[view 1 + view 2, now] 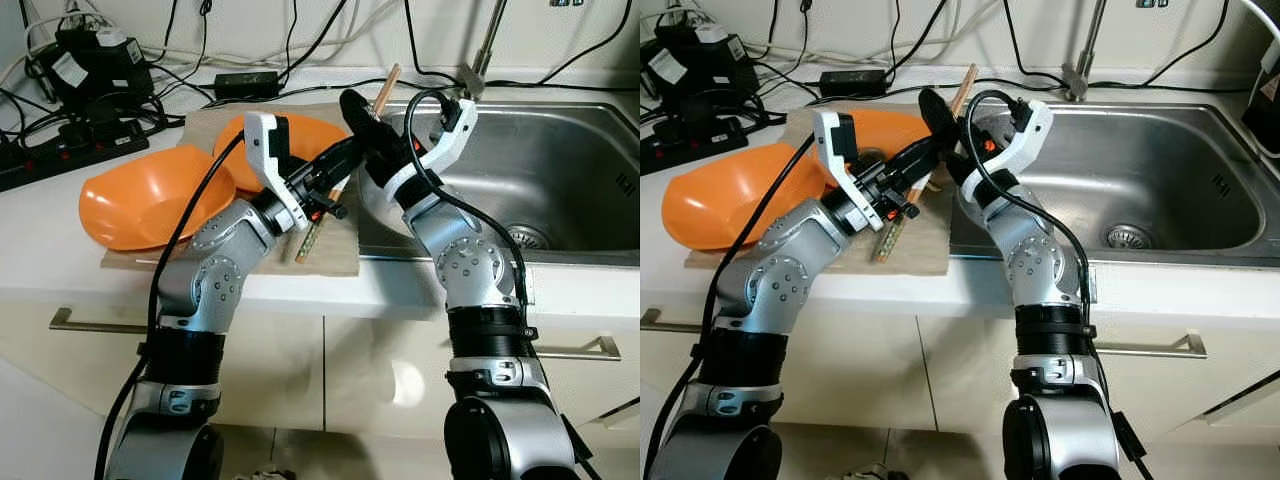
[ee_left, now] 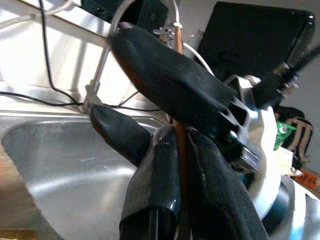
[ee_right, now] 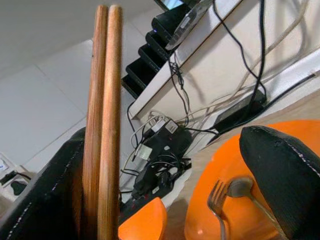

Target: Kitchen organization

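Meeting point: both claws come together over the seam between the brown mat and the stainless steel sink (image 1: 560,170).
Left claw (image 1: 352,158): raised from the left arm, its black fingers (image 2: 155,200) narrowed around the wooden sticks; the left wrist view shows a brown shaft pressed between them.
Right claw (image 1: 362,118): tilted back toward the desk, open around the pair of light wooden chopsticks (image 3: 102,115); the right wrist view shows the two sticks lying side by side against one finger, the other finger (image 3: 282,175) apart from them.
Chopsticks: tips rise above the claws near the sink's left rim, angled up toward the wall.
Front orange plastic bowl (image 1: 140,205): shallow, tipped on the left part of the mat, just beside the second bowl.
Rear orange plastic bowl (image 1: 890,130): behind the left arm on the mat; a metal fork (image 3: 218,202) and a metal spoon (image 3: 242,189) lie inside it.
Brown mat (image 1: 335,255): flat on the white desk (image 1: 40,250), its right edge at the sink.
Patterned stick (image 1: 890,238): lies on the mat under the left wrist; cannot tell what kind of utensil.
Background: black power strip (image 1: 60,155) and tangled black cables (image 1: 240,80) along the wall; faucet base (image 1: 472,75) behind the sink.
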